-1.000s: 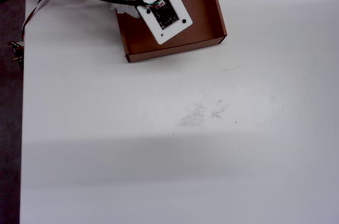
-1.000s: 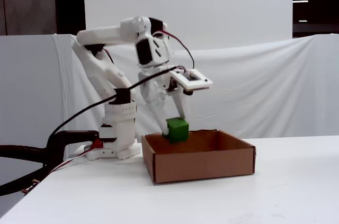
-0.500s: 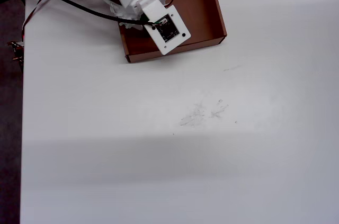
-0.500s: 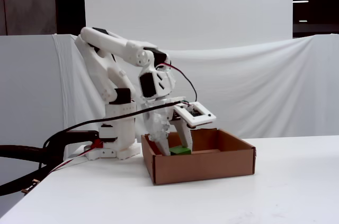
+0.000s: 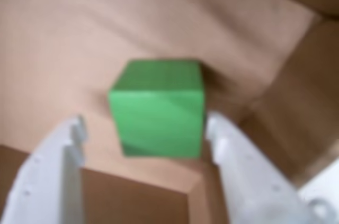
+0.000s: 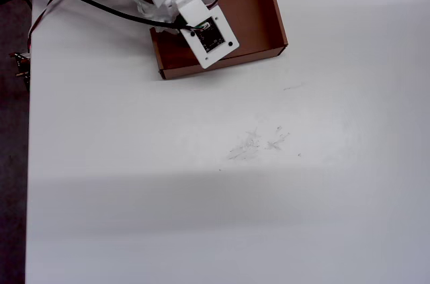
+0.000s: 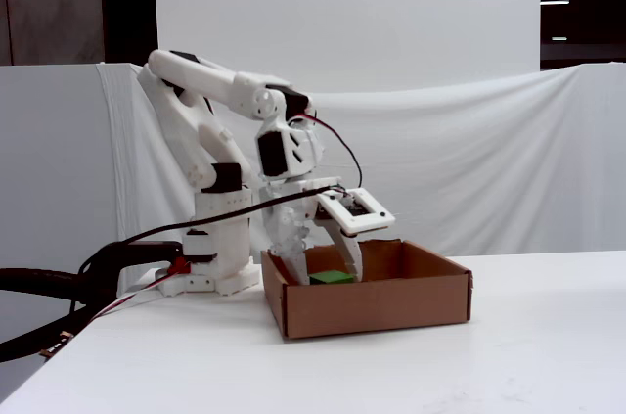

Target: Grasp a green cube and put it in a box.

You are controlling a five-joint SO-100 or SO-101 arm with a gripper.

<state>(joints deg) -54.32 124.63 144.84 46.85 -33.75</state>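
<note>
The green cube lies on the floor of the brown cardboard box. My gripper is open, with its white fingers on either side of the cube. The left finger stands clear of the cube and the right finger is right at its edge. In the fixed view the gripper reaches down into the box at its left end, and the top of the cube shows above the wall. In the overhead view the arm covers the cube and the left part of the box.
The box sits at the far edge of a white table next to the arm's base. Black and red cables run off the table's left side. A white cloth backdrop hangs behind.
</note>
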